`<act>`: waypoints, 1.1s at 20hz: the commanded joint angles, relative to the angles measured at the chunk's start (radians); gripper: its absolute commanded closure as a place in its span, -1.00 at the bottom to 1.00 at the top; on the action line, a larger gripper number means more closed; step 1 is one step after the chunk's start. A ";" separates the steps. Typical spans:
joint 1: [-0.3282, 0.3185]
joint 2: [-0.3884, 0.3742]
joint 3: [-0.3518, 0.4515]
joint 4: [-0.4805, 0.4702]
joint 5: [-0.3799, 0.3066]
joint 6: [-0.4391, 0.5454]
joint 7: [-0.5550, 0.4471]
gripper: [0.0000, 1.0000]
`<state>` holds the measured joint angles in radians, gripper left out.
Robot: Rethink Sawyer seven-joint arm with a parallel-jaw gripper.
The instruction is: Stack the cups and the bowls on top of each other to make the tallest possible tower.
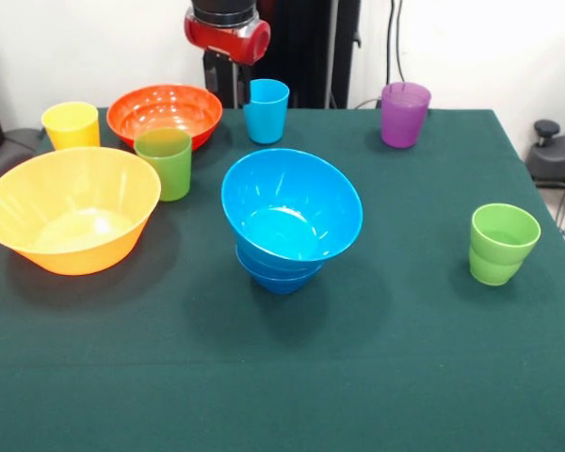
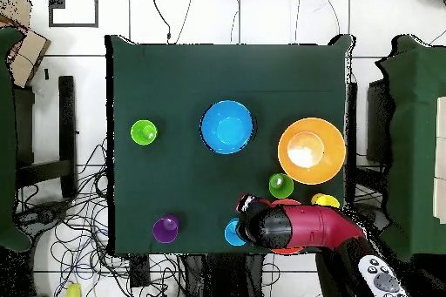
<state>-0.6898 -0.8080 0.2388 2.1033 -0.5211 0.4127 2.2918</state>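
The tower (image 1: 290, 218) is a pile of blue bowls at mid-table, a big light blue one resting in two smaller ones; from overhead it is a blue bowl pile (image 2: 228, 126). A big yellow-orange bowl (image 1: 71, 209) sits left, and an orange-red bowl (image 1: 165, 114) behind it. Single cups stand apart: yellow (image 1: 72, 125), green (image 1: 164, 162), light blue (image 1: 266, 110), purple (image 1: 404, 114) and a second green (image 1: 503, 243). My gripper (image 2: 247, 206) hangs high at the table's back edge, between the orange-red bowl and the light blue cup, touching nothing.
Overhead, the red arm (image 2: 296, 228) covers most of the orange-red bowl (image 2: 284, 200) and edges the light blue cup (image 2: 233, 233). The green cloth table (image 1: 282, 395) has dark furniture at both sides, and cables lie on the floor.
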 commanded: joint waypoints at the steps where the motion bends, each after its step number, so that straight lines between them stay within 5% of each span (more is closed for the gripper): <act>1: -0.020 0.051 -0.002 0.053 -0.101 -0.092 -0.029 -1.00; 22: -0.032 0.213 -0.093 -0.021 -0.239 -0.252 0.020 -1.00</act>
<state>-0.7429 -0.6791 0.1565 2.1113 -0.6728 0.2712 2.2918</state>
